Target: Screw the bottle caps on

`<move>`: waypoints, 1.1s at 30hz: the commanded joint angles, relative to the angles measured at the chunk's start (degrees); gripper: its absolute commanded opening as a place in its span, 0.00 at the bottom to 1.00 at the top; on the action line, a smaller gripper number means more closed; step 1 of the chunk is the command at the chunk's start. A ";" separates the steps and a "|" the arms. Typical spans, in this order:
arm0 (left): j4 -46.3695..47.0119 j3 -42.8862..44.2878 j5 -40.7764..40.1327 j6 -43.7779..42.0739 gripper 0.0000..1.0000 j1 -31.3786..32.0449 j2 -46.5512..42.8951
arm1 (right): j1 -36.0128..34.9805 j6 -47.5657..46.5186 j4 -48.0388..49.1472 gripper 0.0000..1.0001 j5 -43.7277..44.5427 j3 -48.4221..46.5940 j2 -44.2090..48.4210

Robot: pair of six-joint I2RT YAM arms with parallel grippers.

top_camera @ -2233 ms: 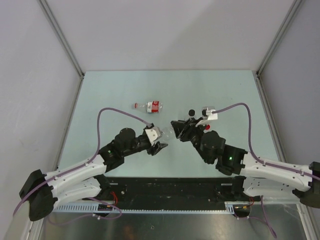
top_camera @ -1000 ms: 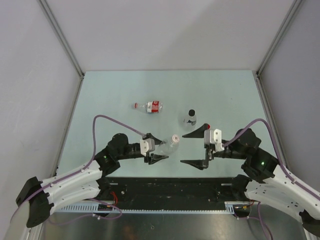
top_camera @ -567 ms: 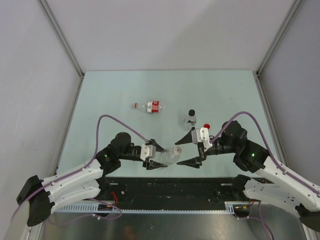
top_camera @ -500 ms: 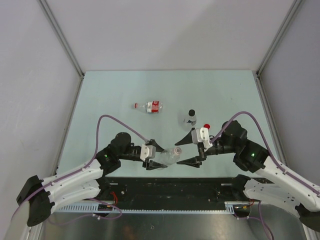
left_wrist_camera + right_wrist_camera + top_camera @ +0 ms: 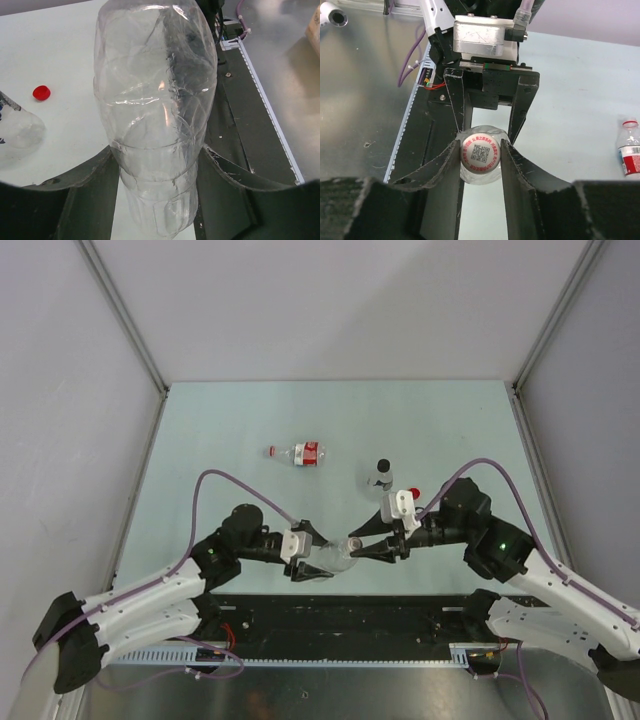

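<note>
**Right claw on cap, bottle lying end-on to it**

The left claw (image 5: 325, 554) grips the clear bottle (image 5: 155, 100) by its body, off the table (image 5: 450, 420), at the near centre. The bottle's long axis runs left to right, neck toward the right arm.

The right claw (image 5: 480, 145) faces it head-on. Its jaws are drawn narrow onto the white cap (image 5: 480, 153), one on each side, with no gap I can see. The cap's printed face looks straight down the wrist camera, so I judge cap, neck and claw to be close to one line. The coming turn depends on that line holding. The right arm is the one at the cap; the left only steadies the bottle.

Elsewhere, the red cap (image 5: 414, 492) lies loose on the table, just beside the right arm. The black-capped bottle (image 5: 379, 477) stands upright a little farther off. The labelled bottle (image 5: 303, 452) lies on its side, slightly left of centre.

Not established:
- The neck and threads are hidden behind the cap, so I cannot tell whether it sits square or has caught.
- The left wrist view shows crumpled bottle wall.
</note>
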State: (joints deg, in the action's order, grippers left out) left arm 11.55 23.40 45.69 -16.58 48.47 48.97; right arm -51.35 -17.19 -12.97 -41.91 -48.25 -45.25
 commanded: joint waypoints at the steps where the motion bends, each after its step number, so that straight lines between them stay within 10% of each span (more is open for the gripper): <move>1: 2.82 4.46 -8.55 1.38 0.00 -0.38 -3.42 | -0.49 5.59 -0.68 0.24 5.38 -1.95 -1.00; 6: 4.27 7.42 -27.05 6.81 0.00 -0.38 -4.63 | -4.28 22.92 3.81 0.03 29.61 0.08 -3.02; 13: 8.58 10.31 -41.99 8.69 0.00 1.49 0.70 | -14.15 52.39 9.71 0.00 71.53 2.76 -9.28; 20: 10.83 11.69 -50.61 9.24 0.00 3.70 3.99 | -15.80 58.16 18.24 0.00 80.86 2.81 -13.25; 33: 11.03 4.10 -46.11 12.67 0.00 3.75 1.90 | -15.37 36.33 19.29 0.78 64.83 2.81 -3.63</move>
State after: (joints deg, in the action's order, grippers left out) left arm 18.00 29.32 -1.08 -6.68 52.07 52.77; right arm -66.67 28.29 7.46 30.96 -45.28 -54.39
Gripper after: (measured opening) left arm 0.602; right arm 0.700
